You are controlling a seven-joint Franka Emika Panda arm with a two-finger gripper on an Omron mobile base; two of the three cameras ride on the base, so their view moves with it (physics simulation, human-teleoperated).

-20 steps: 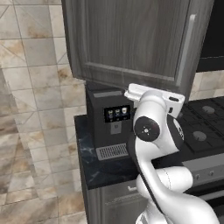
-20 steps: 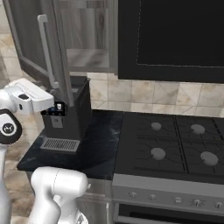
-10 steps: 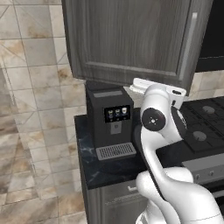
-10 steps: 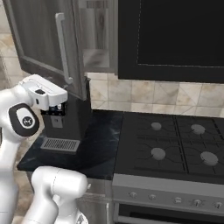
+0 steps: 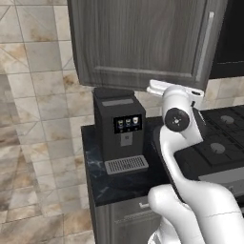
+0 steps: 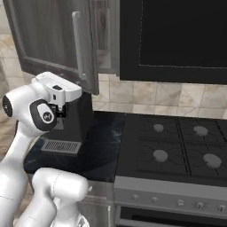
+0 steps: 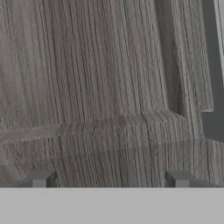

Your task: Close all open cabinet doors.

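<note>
— Since the second before, what had moved?

— Mostly the arm and the door together. The white two-finger gripper (image 7: 109, 178) had swung up from beside the black coffee machine with the small touch screen (image 5: 119, 131) toward the dark grey-brown wood-grain upper cabinet door with a recessed centre panel (image 5: 143, 40). That door had also turned further toward its frame, its long vertical silver bar handle (image 6: 78, 44) sitting nearer the cabinet edge than earlier. Neither base view looked shifted, so no part of the change was the base driving.

— Where was the door at that moment?

— Above the coffee machine on the dark marbled countertop (image 5: 102, 178), left of the black gas hob (image 6: 177, 148), and in the right base view it stood ajar.

— And the tool?

— The hand view had the two dark fingertips (image 7: 41, 178) wide apart, gripping nothing, with wood grain close in front of them. Whether they touched the panel, I could not tell.

— How would the door handle?

— I judged it a stiff, rigid slab on hinges, light to swing and not fragile. No grasp was needed; a flat push on the face near the handle side, far from the hinge, would turn it most easily. The smooth finish might let the fingers slide, so a square push was safest.
</note>
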